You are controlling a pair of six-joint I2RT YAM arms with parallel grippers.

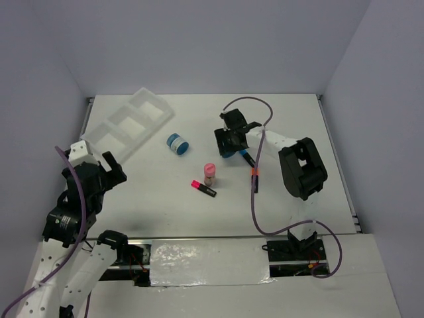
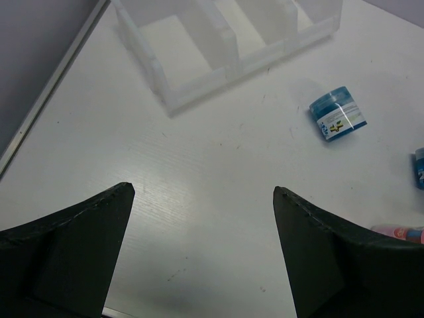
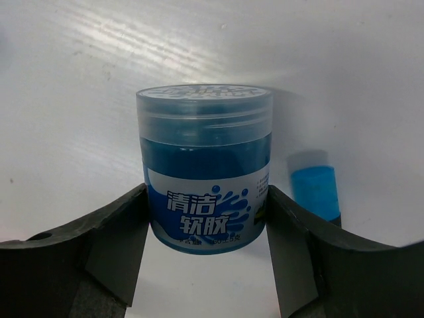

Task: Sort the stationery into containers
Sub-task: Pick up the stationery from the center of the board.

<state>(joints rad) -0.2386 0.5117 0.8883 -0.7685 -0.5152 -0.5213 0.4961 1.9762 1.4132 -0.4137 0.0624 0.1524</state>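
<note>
My right gripper (image 3: 207, 199) has its two fingers set against opposite sides of the first blue roll (image 3: 204, 165), clamped on it. It is a squat round tub with a clear lid, deep blue contents and a blue-and-white label printed in Chinese characters. I cannot tell whether its base touches the table (image 1: 311, 132). Just to the right of my right finger lies the blue-capped marker (image 3: 317, 192), close beside the tub but apart from it.

My left gripper (image 2: 202, 192) hangs with its fingers spread wide and nothing between them, over bare table. Ahead of it and slightly right is the tray (image 2: 225, 50), white and translucent, with its dividers plain to see. The table's edge and the wall run close along the tray's left. Ahead and to the right of this hand sits the second blue roll (image 2: 338, 114), with open table all around it.

Between my two hands, nearer the right one, are the pink-capped bottle (image 1: 210, 173) and, just beside it, the pink-capped marker (image 1: 203, 189). The orange-capped marker (image 1: 254, 179) lies close under the right arm. To the right of that arm the table is open up to the wall.
</note>
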